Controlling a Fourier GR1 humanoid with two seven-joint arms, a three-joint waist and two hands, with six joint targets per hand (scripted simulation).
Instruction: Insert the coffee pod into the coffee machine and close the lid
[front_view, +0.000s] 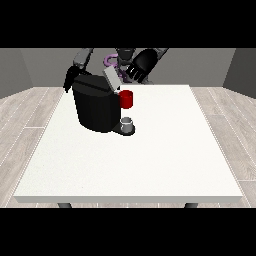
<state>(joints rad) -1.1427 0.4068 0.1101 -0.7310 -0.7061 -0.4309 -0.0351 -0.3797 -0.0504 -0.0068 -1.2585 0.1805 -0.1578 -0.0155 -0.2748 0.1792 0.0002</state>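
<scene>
— On the wide white table (150, 165), at about eleven o'clock from its middle, what stands there?
— A black, boxy coffee machine (95, 107) with its pale grey lid (111, 77) tilted up. A red thing at the machine (126, 99) sits on its three-o'clock side.
— And the pod?
— A small grey thing (127, 123) rests on the machine's base; I cannot tell it for the pod.
— The hands?
— The hand at the view's right (141, 64) hovers at two o'clock of the lid, fingers loosely spread, holding nothing. The hand at the view's left (70, 77) hangs behind the machine; its fingers I cannot tell.
</scene>
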